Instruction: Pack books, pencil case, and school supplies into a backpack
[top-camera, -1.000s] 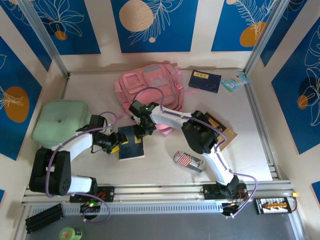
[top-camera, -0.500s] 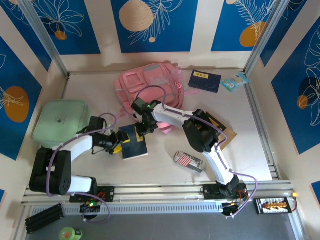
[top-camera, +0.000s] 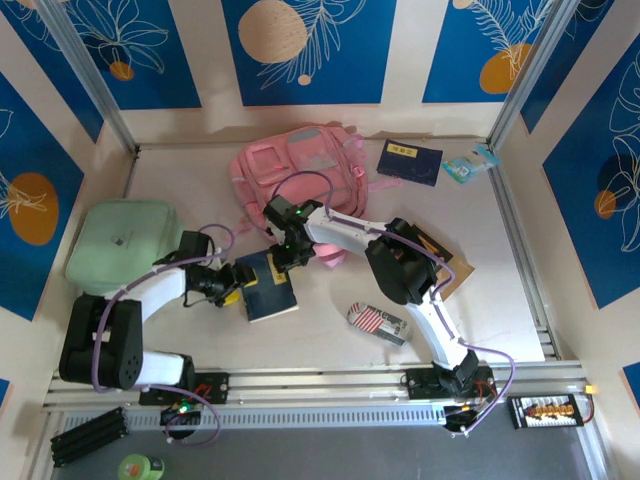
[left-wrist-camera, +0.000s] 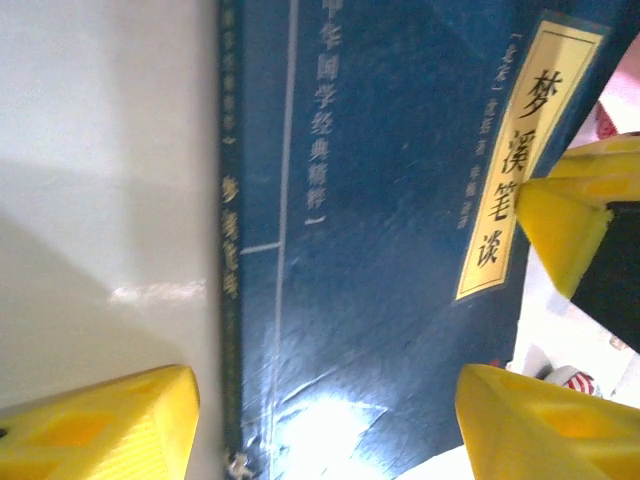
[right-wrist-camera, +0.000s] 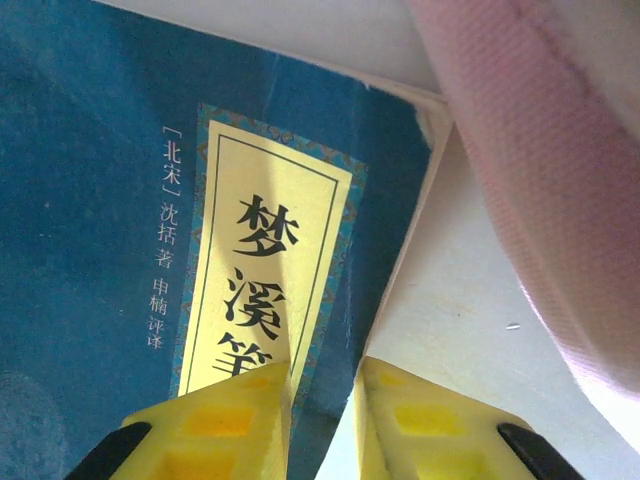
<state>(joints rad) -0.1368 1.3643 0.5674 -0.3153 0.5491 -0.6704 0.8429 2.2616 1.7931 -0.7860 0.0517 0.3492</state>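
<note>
A navy book (top-camera: 270, 290) with a yellow title label lies flat on the table just in front of the pink backpack (top-camera: 300, 168). My right gripper (top-camera: 284, 262) is at the book's far corner. In the right wrist view its jaws (right-wrist-camera: 322, 420) are shut on the book's (right-wrist-camera: 100, 200) edge, with the backpack (right-wrist-camera: 530, 150) close by. My left gripper (top-camera: 243, 283) is at the book's left side; it (left-wrist-camera: 325, 425) stands open, its fingers straddling the book's (left-wrist-camera: 380, 250) near end. A second navy book (top-camera: 410, 162), the tan-and-black notebook (top-camera: 442, 262) and the striped pencil case (top-camera: 378, 322) lie to the right.
A mint-green flat case (top-camera: 120, 242) sits at the left. A small light-blue packet (top-camera: 470, 165) lies at the back right by the metal frame post. Aluminium rails run along the right side and near edge of the table.
My right gripper's jaws have narrowed onto the book's edge. The book has shifted and turned slightly to the right. The left arm has followed it a little.
</note>
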